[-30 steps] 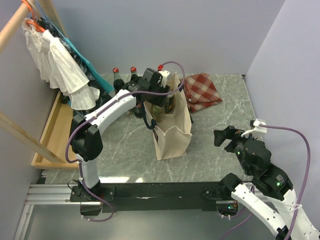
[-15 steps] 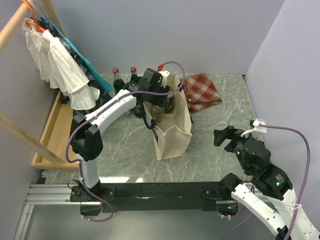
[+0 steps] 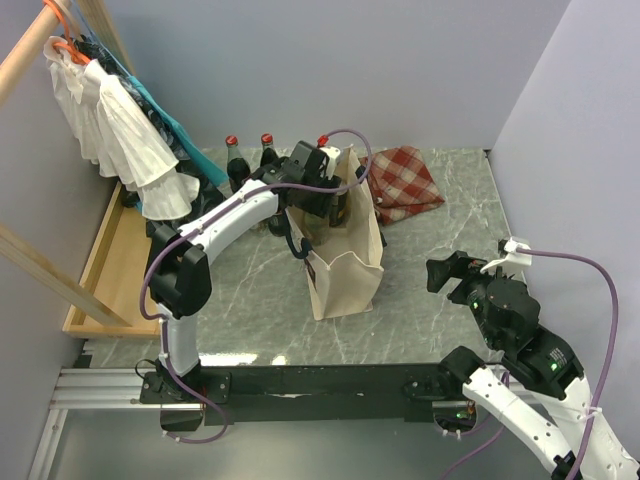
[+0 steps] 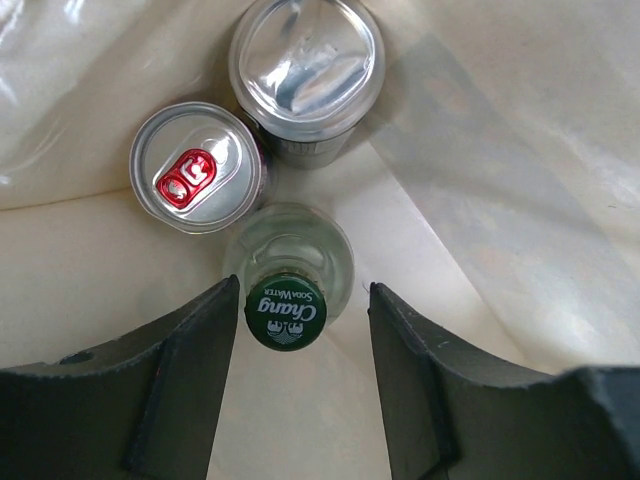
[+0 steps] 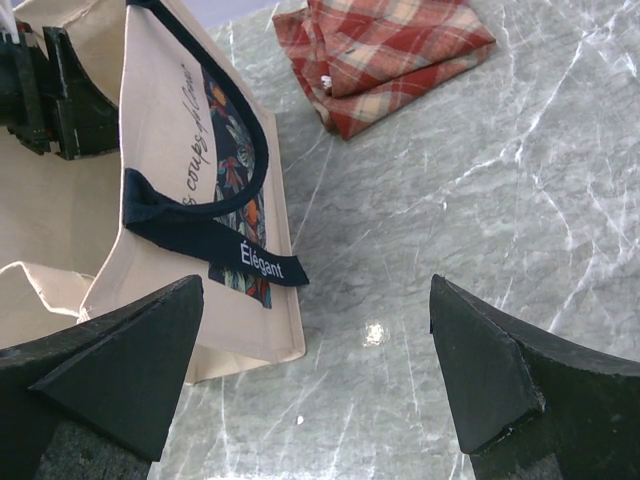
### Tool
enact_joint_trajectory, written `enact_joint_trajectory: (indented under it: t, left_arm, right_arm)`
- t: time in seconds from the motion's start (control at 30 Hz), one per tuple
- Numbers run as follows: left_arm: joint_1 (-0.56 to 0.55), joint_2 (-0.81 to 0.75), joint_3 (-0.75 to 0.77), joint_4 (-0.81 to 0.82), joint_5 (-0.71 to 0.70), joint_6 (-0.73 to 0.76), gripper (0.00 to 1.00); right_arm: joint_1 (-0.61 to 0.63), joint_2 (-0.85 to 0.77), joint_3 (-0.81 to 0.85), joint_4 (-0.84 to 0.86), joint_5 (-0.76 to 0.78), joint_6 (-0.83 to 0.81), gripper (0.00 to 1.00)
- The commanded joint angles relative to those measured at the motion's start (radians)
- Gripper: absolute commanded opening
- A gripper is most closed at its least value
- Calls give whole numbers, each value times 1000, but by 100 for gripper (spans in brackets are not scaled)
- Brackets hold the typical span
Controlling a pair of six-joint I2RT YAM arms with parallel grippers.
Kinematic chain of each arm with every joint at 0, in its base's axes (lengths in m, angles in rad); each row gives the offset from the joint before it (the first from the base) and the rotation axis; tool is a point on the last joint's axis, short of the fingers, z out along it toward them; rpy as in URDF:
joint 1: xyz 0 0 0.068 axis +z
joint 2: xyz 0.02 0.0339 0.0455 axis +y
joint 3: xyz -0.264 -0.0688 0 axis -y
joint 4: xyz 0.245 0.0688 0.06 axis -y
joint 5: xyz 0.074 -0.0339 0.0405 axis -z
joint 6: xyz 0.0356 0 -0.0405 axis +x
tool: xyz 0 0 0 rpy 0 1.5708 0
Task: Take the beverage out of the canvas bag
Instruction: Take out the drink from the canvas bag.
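Note:
The cream canvas bag (image 3: 345, 265) stands upright mid-table, its navy handle and print showing in the right wrist view (image 5: 170, 130). My left gripper (image 3: 322, 205) reaches down into its mouth. Inside stand a clear bottle with a green cap (image 4: 285, 312), a can with a red tab (image 4: 197, 167) and a silver-topped can (image 4: 306, 62). The left gripper (image 4: 305, 290) is open astride the bottle's cap, which sits close to the left finger with a gap to the right one. My right gripper (image 5: 315, 330) hangs open over bare table, right of the bag.
A folded red checked cloth (image 3: 403, 183) lies behind the bag on the right. Red-capped bottles (image 3: 232, 160) stand behind the bag on the left. A wooden tray (image 3: 105, 260) and hanging clothes (image 3: 120, 130) fill the left side.
The left wrist has shifted slightly right over the bag's mouth, and its jaws stand a little wider. The right arm has not moved.

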Motion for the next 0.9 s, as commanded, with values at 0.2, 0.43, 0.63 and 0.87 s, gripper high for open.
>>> enact_joint_trajectory:
  t: [0.2, 0.43, 0.63, 0.87]
  left_arm:
    - [-2, -8, 17, 13, -25, -7, 48]
    - [-3, -11, 28, 6, -19, -4, 27]
    - [-2, -14, 39, 3, -13, -4, 1]
    - [-2, -34, 78, -17, -2, 1, 1]
  right_arm:
    - [4, 12, -6, 42, 17, -3, 100]
    - [4, 9, -7, 42, 20, -2, 100]
    - [6, 12, -7, 40, 22, -2, 100]
    - [6, 12, -7, 42, 19, -3, 100]
